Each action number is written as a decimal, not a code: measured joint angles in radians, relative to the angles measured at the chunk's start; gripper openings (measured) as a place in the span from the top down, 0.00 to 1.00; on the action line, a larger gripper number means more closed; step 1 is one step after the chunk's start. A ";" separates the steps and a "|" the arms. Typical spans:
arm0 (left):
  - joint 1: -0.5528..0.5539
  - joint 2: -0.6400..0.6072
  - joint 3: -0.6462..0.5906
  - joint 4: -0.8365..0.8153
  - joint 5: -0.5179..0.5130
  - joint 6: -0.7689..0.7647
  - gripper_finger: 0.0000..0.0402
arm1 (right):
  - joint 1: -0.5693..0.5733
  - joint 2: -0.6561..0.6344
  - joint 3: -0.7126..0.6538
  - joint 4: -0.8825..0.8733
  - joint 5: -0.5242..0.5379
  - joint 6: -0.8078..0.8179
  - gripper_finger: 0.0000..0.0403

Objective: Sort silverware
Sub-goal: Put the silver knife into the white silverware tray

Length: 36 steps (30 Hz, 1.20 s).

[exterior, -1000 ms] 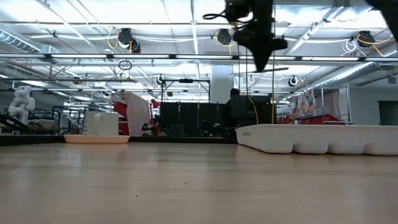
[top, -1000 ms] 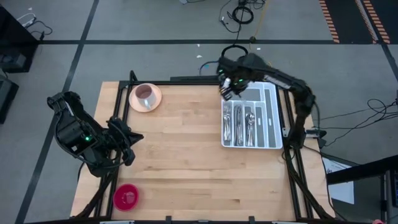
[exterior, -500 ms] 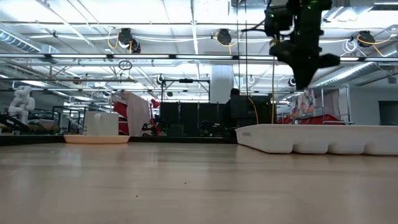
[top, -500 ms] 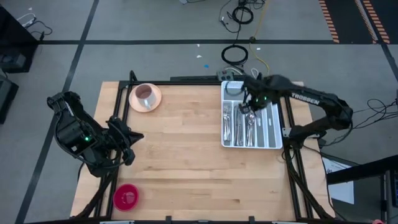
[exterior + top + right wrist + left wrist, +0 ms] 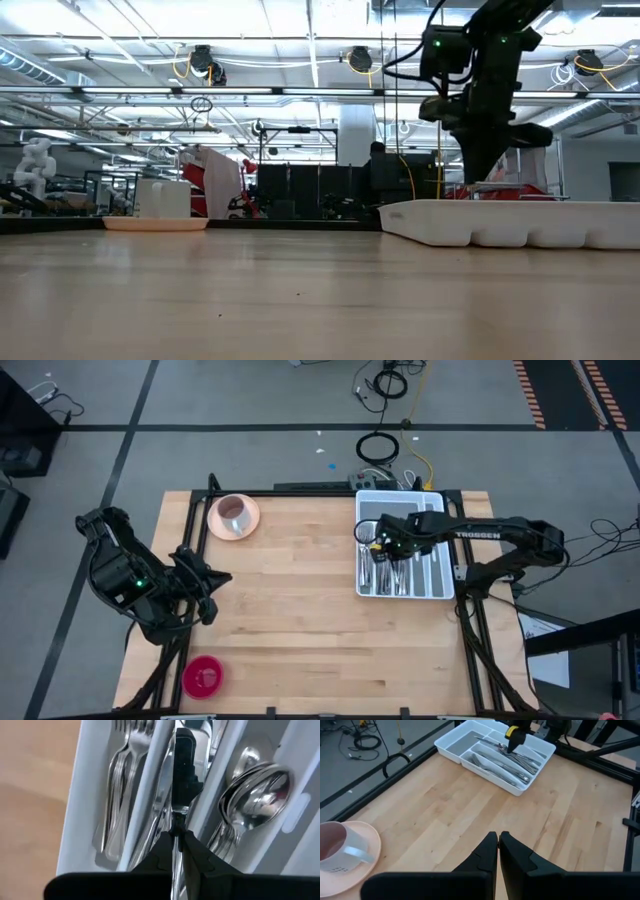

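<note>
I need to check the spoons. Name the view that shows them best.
Right wrist view: the spoons show large at its right, bowls stacked in one tray compartment. High and left wrist views show them small; the low view only the tray wall.

Both arms matte black, built of chunky jointed segments. Right arm (image 5: 500, 536): long slim link carries white "TROSSEN" lettering; a small green light glows near its wrist, seen in high and low views; thin black cables loop beside the wrist housing. Left arm (image 5: 135, 580): bulkier housings, one green light on the body. Left tool (image 5: 498, 851): two black, angular, wedge-shaped fingers tapering to narrow tips. Right tool (image 5: 177, 840): same black tapered fingers.
</note>
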<state>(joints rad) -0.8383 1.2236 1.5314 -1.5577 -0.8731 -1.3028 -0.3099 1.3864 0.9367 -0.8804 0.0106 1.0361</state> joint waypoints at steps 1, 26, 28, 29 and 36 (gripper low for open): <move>0.000 0.000 0.000 0.001 0.000 0.000 0.94 | 0.000 0.005 0.000 0.004 0.012 0.011 1.00; 0.000 0.000 0.000 0.008 0.000 -0.002 0.94 | 0.001 0.150 -0.001 0.118 0.022 0.122 1.00; 0.000 0.000 0.000 0.008 0.000 -0.002 0.94 | -0.002 0.150 -0.001 0.124 0.022 0.144 1.00; 0.000 0.000 0.000 0.008 0.000 -0.002 0.94 | -0.002 0.150 -0.001 0.130 0.022 0.152 1.00; 0.000 0.000 0.000 0.008 0.000 -0.002 0.94 | 0.000 0.150 -0.001 0.125 0.071 0.228 1.00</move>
<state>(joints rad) -0.8383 1.2238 1.5314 -1.5501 -0.8730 -1.3045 -0.3096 1.5364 0.9356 -0.7556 0.0813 1.2643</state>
